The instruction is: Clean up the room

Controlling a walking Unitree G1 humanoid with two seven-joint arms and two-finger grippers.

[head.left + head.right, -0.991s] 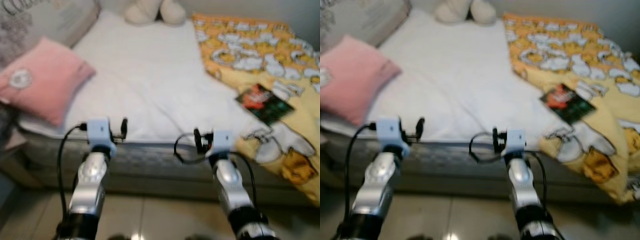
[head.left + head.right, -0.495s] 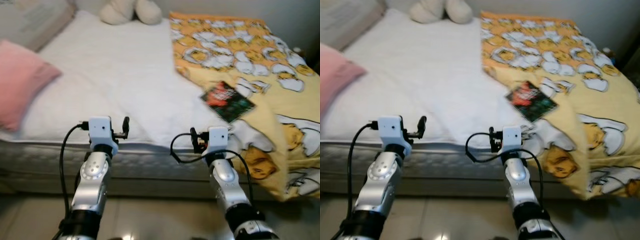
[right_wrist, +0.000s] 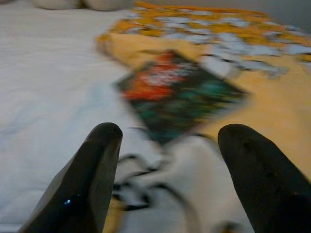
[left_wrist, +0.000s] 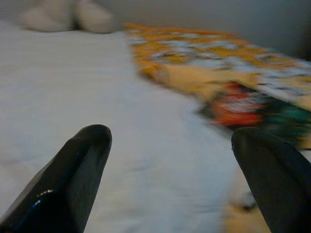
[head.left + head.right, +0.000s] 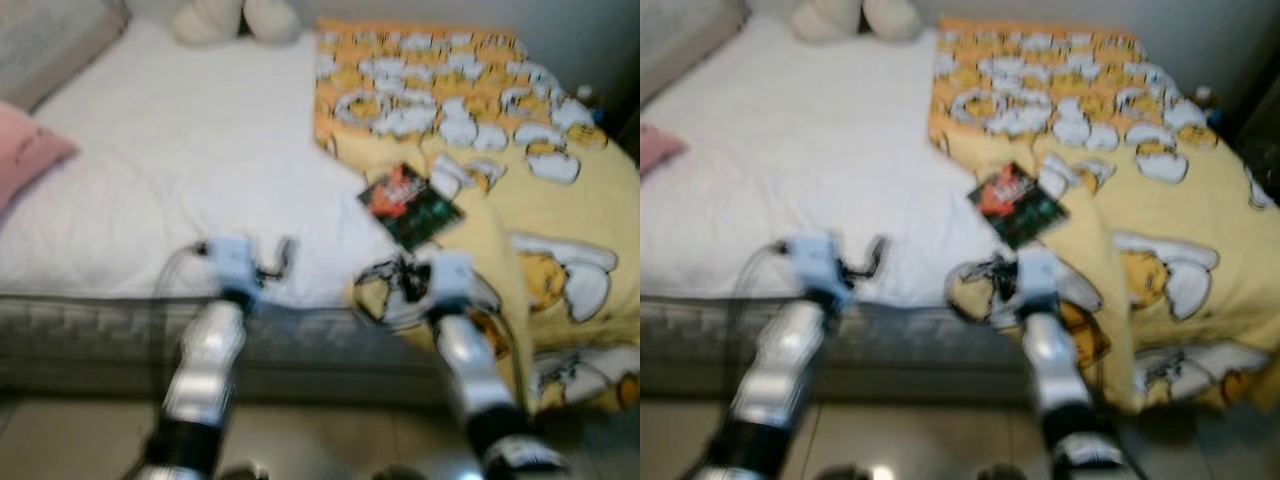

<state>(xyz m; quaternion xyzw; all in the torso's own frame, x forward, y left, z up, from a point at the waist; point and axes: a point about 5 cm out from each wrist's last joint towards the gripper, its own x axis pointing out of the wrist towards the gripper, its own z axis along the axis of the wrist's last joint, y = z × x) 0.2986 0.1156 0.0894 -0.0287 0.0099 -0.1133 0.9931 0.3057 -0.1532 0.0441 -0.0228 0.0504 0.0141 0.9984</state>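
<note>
Robot facing a bed, both arms raised toward a dark book lying on a yellow blanket.

A white sheet [image 5: 180,190] covers the left part of the bed [image 5: 120,330]; a yellow blanket [image 5: 540,200] with a cartoon print covers the right part and hangs over the near edge. A dark book [image 5: 410,205] with a red and green cover lies flat on the blanket, just beside the sheet. The right gripper [image 3: 167,160] is held at the bed's near edge just short of the book, its two black fingers spread apart and holding nothing. The left gripper [image 4: 170,165] is over the white sheet near the bed's edge, fingers also spread and empty, with the book off to its right. A cream plush toy [image 5: 235,18] sits at the far end of the bed, and a pink pillow [image 5: 25,160] lies at the left edge. The head views are blurred.
</note>
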